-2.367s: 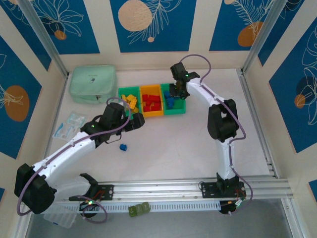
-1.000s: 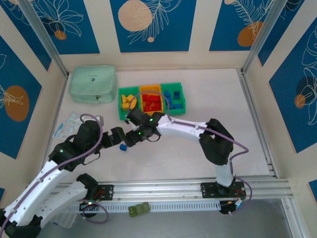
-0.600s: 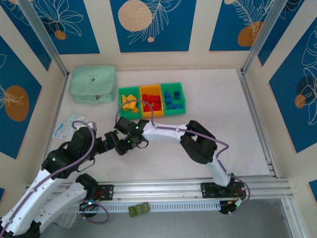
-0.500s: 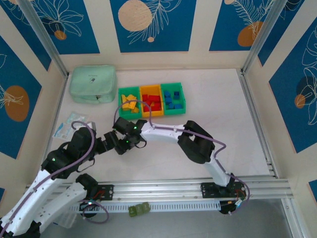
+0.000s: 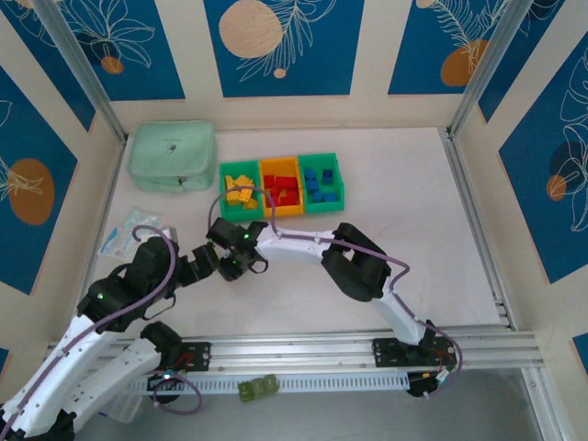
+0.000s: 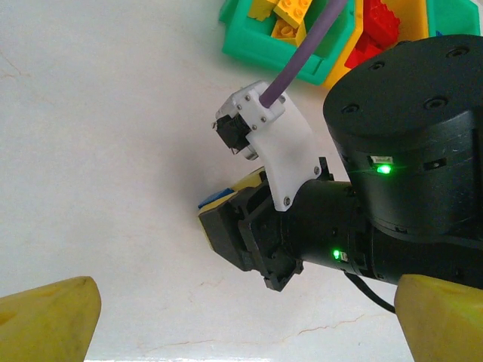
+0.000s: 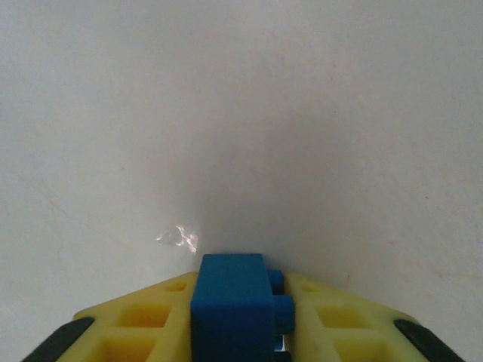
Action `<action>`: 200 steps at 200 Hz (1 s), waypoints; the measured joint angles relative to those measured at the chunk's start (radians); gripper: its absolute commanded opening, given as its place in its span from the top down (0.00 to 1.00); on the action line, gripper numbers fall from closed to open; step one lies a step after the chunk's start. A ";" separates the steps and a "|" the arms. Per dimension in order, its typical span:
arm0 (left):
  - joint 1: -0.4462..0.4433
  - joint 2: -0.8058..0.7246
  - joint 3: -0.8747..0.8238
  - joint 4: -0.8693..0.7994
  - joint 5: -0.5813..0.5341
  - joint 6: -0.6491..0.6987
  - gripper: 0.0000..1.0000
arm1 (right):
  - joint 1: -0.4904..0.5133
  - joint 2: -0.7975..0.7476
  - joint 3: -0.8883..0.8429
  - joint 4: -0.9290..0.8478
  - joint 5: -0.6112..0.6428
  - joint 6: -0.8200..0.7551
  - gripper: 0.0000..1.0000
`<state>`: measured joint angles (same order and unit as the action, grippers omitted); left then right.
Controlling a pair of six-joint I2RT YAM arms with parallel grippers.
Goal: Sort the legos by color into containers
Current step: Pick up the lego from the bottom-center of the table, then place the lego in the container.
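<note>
Blue lego (image 7: 230, 298) pinched between the yellow fingers (image 7: 143, 328) of the right gripper (image 7: 235, 332). The jaws are drawn in tight on its sides. Its studs face right in the right wrist view, and its lower part is cut off by the frame edge. Cannot tell whether it rests on the white table (image 7: 241, 113) or sits just clear of it.

Left gripper (image 6: 241, 339) is spread wide and holds nothing. Its yellow fingertips (image 6: 45, 320) sit in the two bottom corners of the left wrist view, both cropped. The right gripper's black nose lies between them, with a thin blue sliver of the lego at its tip.

From above, the two grippers appear nose to nose, left of centre, but the left is held well above the right. The lego is hidden beneath them.

Row of three bins (image 5: 340, 184) stands behind the grippers, well apart from them:
- Left green bin holds yellow legos (image 5: 241, 188).
- Middle orange-yellow bin holds red legos (image 5: 283, 191).
- Right green bin holds blue legos (image 5: 318, 184).

Individual bricks are too small to count. In the left wrist view the bins are cropped at the top and a purple cable (image 6: 302, 53) crosses them.

Mint-green zip pouch (image 5: 173, 156) lies left of the bins, not touching. A clear plastic packet (image 5: 124, 234) sits by the left wall, partly behind the left arm's cable. An olive-green knobbly block (image 5: 258, 389) sits in front of the base rail.
</note>
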<state>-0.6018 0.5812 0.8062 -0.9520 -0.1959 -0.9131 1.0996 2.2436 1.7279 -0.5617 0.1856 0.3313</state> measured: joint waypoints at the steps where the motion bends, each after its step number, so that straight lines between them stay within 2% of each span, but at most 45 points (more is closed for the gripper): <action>1: 0.000 0.000 0.000 0.000 0.000 0.000 0.01 | 0.000 0.000 0.000 0.000 0.001 0.001 0.74; 48: 0.000 0.011 0.001 0.001 0.000 0.001 0.01 | -0.008 -0.028 -0.002 -0.029 0.010 0.001 0.78; 89: 0.000 0.084 0.027 0.013 0.011 0.016 0.01 | -0.071 -0.204 -0.042 -0.056 0.025 0.023 0.78; 111: 0.001 0.119 0.041 0.049 0.021 0.036 0.01 | -0.159 -0.300 -0.060 -0.072 0.049 0.044 0.78; 143: 0.003 0.208 0.077 0.123 0.046 0.077 0.01 | -0.340 -0.399 -0.108 -0.100 0.095 0.063 0.78; 174: 0.005 0.307 0.109 0.216 0.076 0.106 0.01 | -0.511 -0.407 -0.119 -0.120 0.130 0.061 0.78; 200: 0.008 0.368 0.111 0.295 0.104 0.113 0.01 | -0.601 -0.373 -0.097 -0.124 0.168 0.054 0.78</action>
<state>-0.5938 0.9493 0.9176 -0.6571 -0.0917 -0.7998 0.4984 1.8709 1.6306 -0.6857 0.3538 0.3851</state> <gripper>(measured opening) 0.993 0.260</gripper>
